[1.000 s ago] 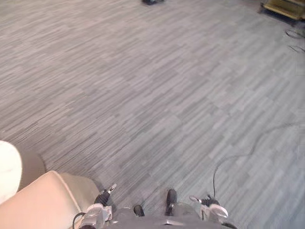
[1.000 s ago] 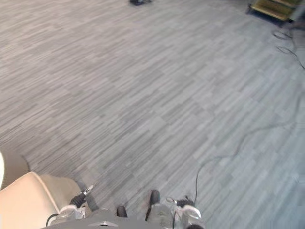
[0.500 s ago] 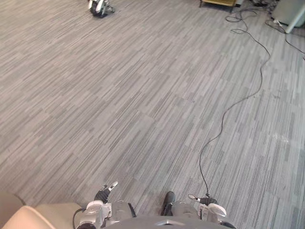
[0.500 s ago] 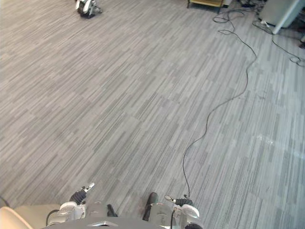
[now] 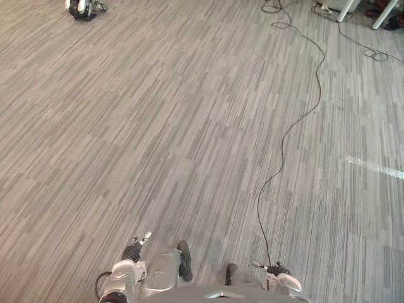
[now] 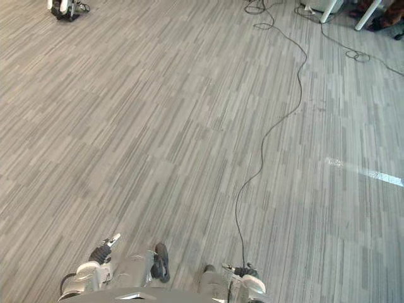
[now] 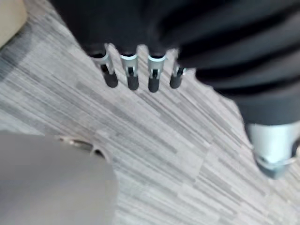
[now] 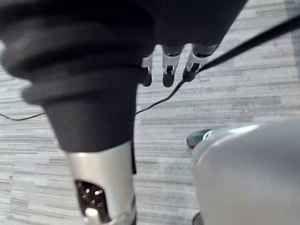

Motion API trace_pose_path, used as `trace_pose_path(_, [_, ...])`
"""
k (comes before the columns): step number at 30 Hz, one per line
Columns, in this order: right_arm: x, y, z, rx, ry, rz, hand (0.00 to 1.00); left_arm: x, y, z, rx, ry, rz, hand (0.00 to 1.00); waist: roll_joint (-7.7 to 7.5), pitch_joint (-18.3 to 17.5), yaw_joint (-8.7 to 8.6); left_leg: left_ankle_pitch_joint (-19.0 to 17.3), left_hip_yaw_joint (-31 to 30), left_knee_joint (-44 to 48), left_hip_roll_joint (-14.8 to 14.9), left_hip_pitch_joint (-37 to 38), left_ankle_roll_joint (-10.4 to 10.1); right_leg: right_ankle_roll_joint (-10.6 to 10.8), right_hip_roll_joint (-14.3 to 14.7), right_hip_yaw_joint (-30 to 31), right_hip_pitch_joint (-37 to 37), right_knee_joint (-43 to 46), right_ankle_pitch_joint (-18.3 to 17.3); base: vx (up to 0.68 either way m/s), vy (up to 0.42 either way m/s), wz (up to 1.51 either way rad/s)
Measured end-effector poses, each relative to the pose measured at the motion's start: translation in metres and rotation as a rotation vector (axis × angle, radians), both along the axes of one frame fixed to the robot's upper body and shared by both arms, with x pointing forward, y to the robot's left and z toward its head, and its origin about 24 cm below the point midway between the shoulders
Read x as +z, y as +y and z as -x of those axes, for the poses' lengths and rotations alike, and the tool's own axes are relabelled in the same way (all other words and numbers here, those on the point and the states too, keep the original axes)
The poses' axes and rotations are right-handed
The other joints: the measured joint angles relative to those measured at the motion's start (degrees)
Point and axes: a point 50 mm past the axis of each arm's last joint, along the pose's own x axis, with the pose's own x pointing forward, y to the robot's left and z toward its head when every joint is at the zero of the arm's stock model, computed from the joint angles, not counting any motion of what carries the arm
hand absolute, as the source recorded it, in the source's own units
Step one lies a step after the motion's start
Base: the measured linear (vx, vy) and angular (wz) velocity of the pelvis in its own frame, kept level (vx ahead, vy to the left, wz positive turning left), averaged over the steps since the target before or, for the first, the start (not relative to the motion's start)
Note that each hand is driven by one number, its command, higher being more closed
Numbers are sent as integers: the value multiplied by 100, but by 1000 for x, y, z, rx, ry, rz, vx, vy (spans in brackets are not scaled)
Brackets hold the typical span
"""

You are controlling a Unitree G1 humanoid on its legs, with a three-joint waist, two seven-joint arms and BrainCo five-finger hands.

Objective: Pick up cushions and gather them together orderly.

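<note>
Both hang empty: left hand (image 7: 132, 77) and right hand (image 8: 168, 70), fingers straight and slack. The head camera has swung away from the beige cushion (image 7: 9, 14) that sat at 7 o'clock – its corner lies near the left hand. Bare carpet (image 5: 189, 126) runs toward 12 o'clock – nothing gathered yet, likely seeking another.

Open carpet floor (image 5: 158, 126) lies ahead, with a dark object (image 5: 81, 7) far left and white legs (image 5: 346, 9) far right.
</note>
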Motion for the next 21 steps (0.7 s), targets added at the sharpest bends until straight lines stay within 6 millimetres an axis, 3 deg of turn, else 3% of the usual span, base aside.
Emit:
trace_pose_path(2, [-1, 3, 1, -5, 0, -14, 0, -2, 3, 6, -1, 22, -8, 0, -44, -89, -17, -179, 138, 4, -118, 165, 110, 144, -117, 278, -532, 1507, -193, 433, 130, -16])
trace_pose_path(3, [0, 1, -1, -4, -11, -11, 0, -3, 7, 12, -24, 48, -25, 0, -112, -99, -139, -264, 174, 6, -230, 450, 287, 384, -122, 396, -893, 3034, 100, 344, 51, 10])
trace_pose_path(4, [0, 1, -2, -1, -11, -10, 0, -4, 9, 15, -33, 60, -33, 0, -151, -90, -166, -319, 173, -12, -279, 607, 322, 395, -159, 327, -940, 3451, 396, 531, 55, 9])
trace_pose_path(5, [0, 1, -1, 2, -11, -10, 0, -5, 10, 20, -52, 81, -40, 0, -165, -83, -171, -419, 166, -126, -320, 935, 353, 231, -298, -34, -1002, 4018, 697, 376, 9, -4])
trace_pose_path(8, [3, -5, -6, -1, -32, 3, 0, -7, 8, 23, -76, 106, -41, 0, -58, -10, -215, -426, 15, -719, -297, 1759, 332, -446, -493, -1070, -1195, 4625, 268, 454, -21, -9])
trace_pose_path(9, [5, -8, -10, 4, -46, 14, 0, -8, 6, 26, -79, 113, -37, 0, 60, 59, -276, -408, 7, -1031, -175, 2186, 300, -753, -444, -1567, -1355, 4548, -70, 535, -76, -8])
trace_pose_path(10, [8, -11, -14, 8, -60, 25, 0, -8, 2, 24, -88, 110, -29, 0, 118, 114, -335, -406, 8, -1130, -51, 2420, 297, -918, -376, -1904, -1589, 4253, -298, 542, -102, -3])
trace_pose_path(12, [10, -14, -17, 10, -77, 37, 0, -7, 2, 19, -96, 100, -30, 0, 118, 180, -412, -404, -10, -1186, 127, 2690, 294, -973, -247, -2195, -2032, 3450, -377, 480, -168, 12])
trace_pose_path(13, [10, -15, -15, 17, -71, 41, 0, -7, 2, 18, -110, 100, -36, 0, 91, 200, -476, -394, -121, -1204, 222, 2837, 275, -976, -55, -2183, -2363, 2509, -129, 619, -262, 21])
trace_pose_path(15, [7, -11, -8, 16, -53, 30, 0, -6, 6, 19, -113, 101, -47, 0, -50, 214, -491, -318, -276, -1227, 190, 3088, 126, -919, 120, -2008, -2394, 755, 827, 592, -263, 22])
trace_pose_path(16, [4, -10, -1, 17, -32, 24, 0, -6, 11, 19, -110, 104, -59, 0, -166, 248, -553, -272, -524, -1176, 170, 3331, -145, -1474, 234, -1872, -2126, -21, 2283, 513, -209, -2])
trace_pose_path(17, [7, -15, -9, 21, -45, 37, 0, -7, 0, 14, -119, 89, -32, 0, 30, 289, -515, -404, -863, -1235, 204, 3192, -275, -1411, 393, -1803, -2080, -48, 2225, 536, -224, -5])
trace_pose_path(19, [10, -17, -16, 28, -59, 48, 0, -4, -5, 5, -122, 55, -24, 0, -31, 434, -577, -322, -1201, -1506, -12, 3044, -244, -1402, 290, -1688, -2070, 209, 1962, 348, -219, -12])
trace_pose_path(20, [7, -15, -11, 34, -35, 43, 0, -5, -7, 5, -122, 56, -17, 0, 20, 422, -609, 90, -1280, -1481, 89, 2891, -265, -1364, 320, -1735, -1963, 456, 1639, 271, -207, -6])
trace_pose_path(21, [6, -15, -8, 32, -25, 42, 0, -5, -9, 5, -121, 56, -14, 0, 55, 385, -592, 100, -1319, -1311, 132, 2913, -287, -1339, 349, -1730, -1937, 594, 1478, 309, -177, 3])
